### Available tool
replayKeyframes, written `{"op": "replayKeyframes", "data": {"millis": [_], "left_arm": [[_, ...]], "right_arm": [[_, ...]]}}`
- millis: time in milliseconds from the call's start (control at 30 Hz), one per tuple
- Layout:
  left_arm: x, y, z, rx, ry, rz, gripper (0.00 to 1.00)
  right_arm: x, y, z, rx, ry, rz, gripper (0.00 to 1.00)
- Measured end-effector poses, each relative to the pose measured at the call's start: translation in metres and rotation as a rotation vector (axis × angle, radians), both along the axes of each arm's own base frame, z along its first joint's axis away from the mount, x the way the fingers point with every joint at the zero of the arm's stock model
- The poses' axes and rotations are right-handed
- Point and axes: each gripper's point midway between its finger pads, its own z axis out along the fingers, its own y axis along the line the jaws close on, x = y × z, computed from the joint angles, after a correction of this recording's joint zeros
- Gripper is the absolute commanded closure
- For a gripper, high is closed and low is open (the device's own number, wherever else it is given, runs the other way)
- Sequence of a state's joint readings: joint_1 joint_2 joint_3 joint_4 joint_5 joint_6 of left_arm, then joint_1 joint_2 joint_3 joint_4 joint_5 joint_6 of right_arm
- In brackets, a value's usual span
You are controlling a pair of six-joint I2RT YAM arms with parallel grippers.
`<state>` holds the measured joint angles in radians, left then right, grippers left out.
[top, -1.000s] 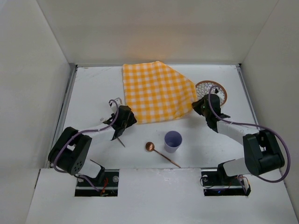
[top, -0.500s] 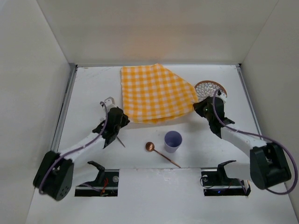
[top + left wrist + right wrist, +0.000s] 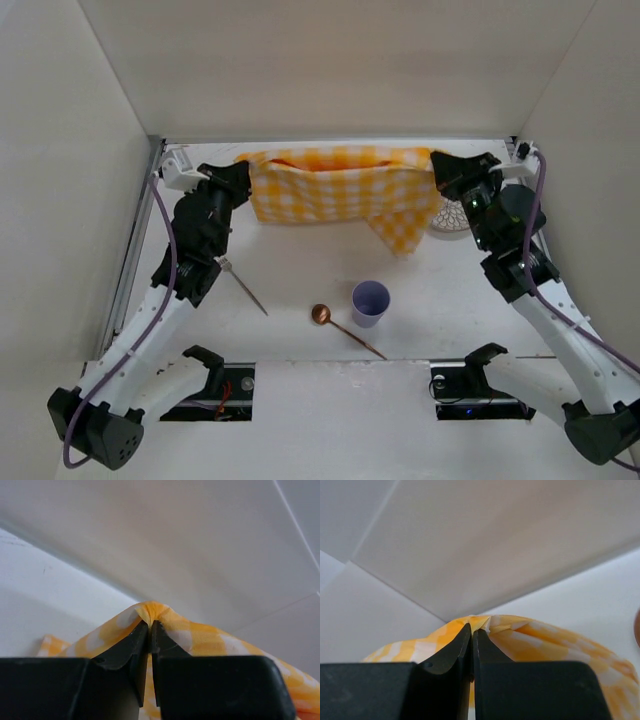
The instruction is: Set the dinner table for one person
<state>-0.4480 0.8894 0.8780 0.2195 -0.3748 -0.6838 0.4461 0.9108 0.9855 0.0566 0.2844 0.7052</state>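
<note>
Above the far edge of the surface, my left gripper and right gripper each pinch shut on a corner of the checked cloth; it hangs stretched crosswise between them.

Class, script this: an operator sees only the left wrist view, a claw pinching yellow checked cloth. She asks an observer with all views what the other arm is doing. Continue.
Observer: The right claw pinches the other top corner of the cloth, which hangs between the arms.
Operator: What's on the table?
Observer: A lilac cup stands on the dinner table, nearer the arm bases, apart from the cloth.
Operator: Cutlery?
Observer: A copper spoon lies beside the cup, bowl to its left.
</note>
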Motion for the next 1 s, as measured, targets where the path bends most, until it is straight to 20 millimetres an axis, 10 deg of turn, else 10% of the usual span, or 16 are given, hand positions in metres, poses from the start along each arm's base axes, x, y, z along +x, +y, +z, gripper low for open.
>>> {"op": "replayKeyframes", "data": {"millis": [167,400,567,700,800,900,1000], "left_arm": [[0.050,0.015,0.019,-0.009,0.000,0.075,0.95],[0.160,0.037,0.050,-0.033,0.031,0.101,0.95],[0.220,0.052,0.109,-0.067,-0.032,0.082,0.96],[0.208,0.058,0.130,-0.081,-0.072,0.058,0.95],[0.170,0.054,0.113,-0.085,-0.072,0.035,0.94],[0.125,0.050,0.066,-0.089,-0.047,0.020,0.94],[0.089,0.040,-0.013,-0.088,0.025,0.008,0.93]], "right_arm": [[0.052,0.002,0.036,-0.024,-0.018,-0.026,0.93],[0.185,0.014,0.021,-0.063,0.121,0.017,0.94],[0.230,0.028,0.081,-0.041,0.038,0.082,0.93],[0.205,0.031,0.132,-0.046,-0.067,0.126,0.93],[0.172,0.026,0.127,-0.061,-0.074,0.138,0.92],[0.145,0.021,0.071,-0.069,-0.017,0.146,0.92],[0.136,0.019,-0.029,-0.073,0.117,0.152,0.92]]}}
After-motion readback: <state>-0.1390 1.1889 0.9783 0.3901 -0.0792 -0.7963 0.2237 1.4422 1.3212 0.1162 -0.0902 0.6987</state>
